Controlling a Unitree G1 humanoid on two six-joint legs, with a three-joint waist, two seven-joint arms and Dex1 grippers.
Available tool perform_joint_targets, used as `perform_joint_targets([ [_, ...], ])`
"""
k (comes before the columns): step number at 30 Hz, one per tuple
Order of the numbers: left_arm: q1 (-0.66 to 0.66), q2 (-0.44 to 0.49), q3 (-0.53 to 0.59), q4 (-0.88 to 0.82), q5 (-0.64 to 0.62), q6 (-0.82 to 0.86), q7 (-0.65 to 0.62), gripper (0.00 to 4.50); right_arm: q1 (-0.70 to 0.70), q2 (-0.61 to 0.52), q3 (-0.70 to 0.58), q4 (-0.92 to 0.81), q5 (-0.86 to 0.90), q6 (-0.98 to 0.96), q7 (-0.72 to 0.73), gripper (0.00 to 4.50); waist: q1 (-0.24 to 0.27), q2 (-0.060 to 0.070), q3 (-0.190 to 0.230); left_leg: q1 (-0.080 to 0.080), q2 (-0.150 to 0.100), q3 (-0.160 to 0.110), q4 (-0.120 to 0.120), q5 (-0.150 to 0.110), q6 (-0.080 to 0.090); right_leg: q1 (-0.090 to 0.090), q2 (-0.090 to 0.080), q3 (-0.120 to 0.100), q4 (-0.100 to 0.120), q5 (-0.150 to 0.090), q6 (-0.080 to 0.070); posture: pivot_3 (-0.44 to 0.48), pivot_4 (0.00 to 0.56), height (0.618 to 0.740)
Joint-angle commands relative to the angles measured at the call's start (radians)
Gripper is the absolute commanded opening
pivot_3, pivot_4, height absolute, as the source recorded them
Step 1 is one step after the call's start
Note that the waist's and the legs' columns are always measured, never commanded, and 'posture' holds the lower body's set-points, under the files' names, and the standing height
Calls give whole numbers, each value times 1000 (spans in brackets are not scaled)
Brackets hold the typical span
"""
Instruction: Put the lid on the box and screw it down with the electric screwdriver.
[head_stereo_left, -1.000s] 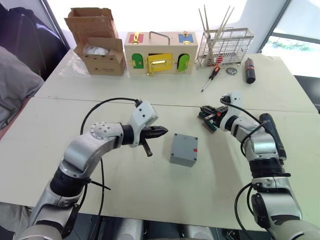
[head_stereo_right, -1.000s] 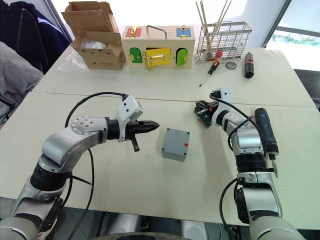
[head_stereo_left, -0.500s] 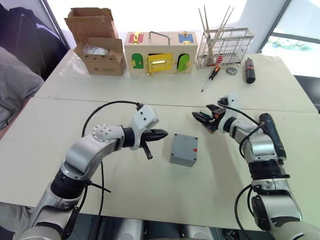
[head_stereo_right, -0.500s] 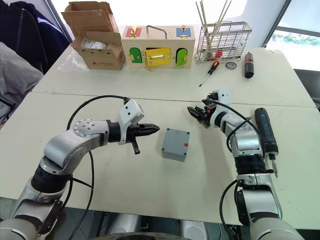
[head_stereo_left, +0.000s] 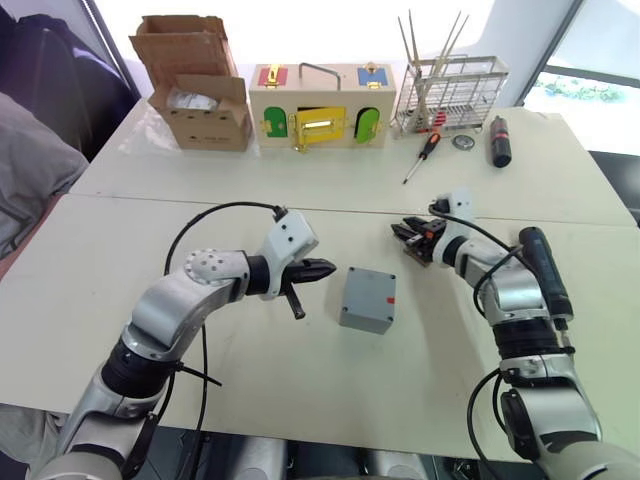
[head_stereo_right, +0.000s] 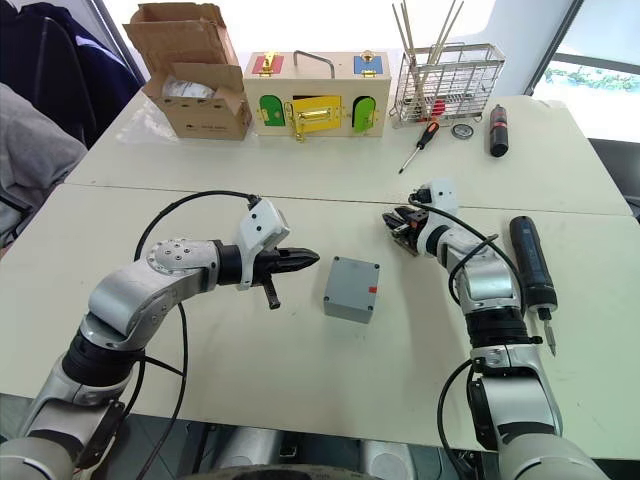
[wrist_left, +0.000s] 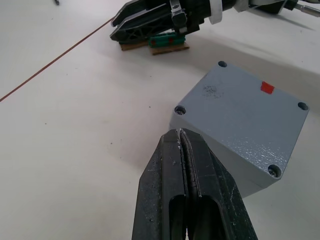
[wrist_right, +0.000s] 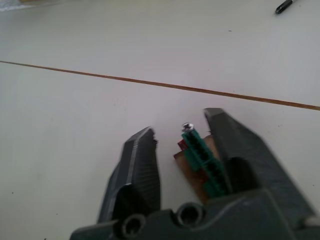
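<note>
Lid on box (head_stereo_left: 367, 299), just ahead of my left gripper (head_stereo_left: 318, 269), fingers shut, empty. My right gripper (wrist_right: 182, 150) open astride green terminal block (wrist_right: 204, 162); electric screwdriver (head_stereo_right: 530, 267) beside right forearm, long axis front-to-back.

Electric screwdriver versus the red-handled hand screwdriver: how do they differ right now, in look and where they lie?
The electric screwdriver is thick and dark blue-black; the hand screwdriver is slim, with a red-and-black handle. The electric screwdriver lies on the near table beside the right arm; the hand screwdriver lies on the far table by the wire rack. Both lie flat, untouched by either gripper.
</note>
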Motion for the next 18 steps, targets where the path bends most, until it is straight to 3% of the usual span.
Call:
perform_joint_targets([
  [1, 2, 6, 9, -30, 4, -17, 2, 0, -26, 6, -14, -6, 3, -14, -10, 48, 0, 0, 0, 0, 0, 0, 0, 0, 0, 0, 0, 0, 0, 0, 0, 0, 150, 740],
  [18, 1, 4, 3, -20, 7, -23, 0, 0, -23, -4, -55, -82, 46, 36, -14, 48, 0, 0, 0, 0, 0, 0, 0, 0, 0, 0, 0, 0, 0, 0, 0, 0, 150, 740],
])
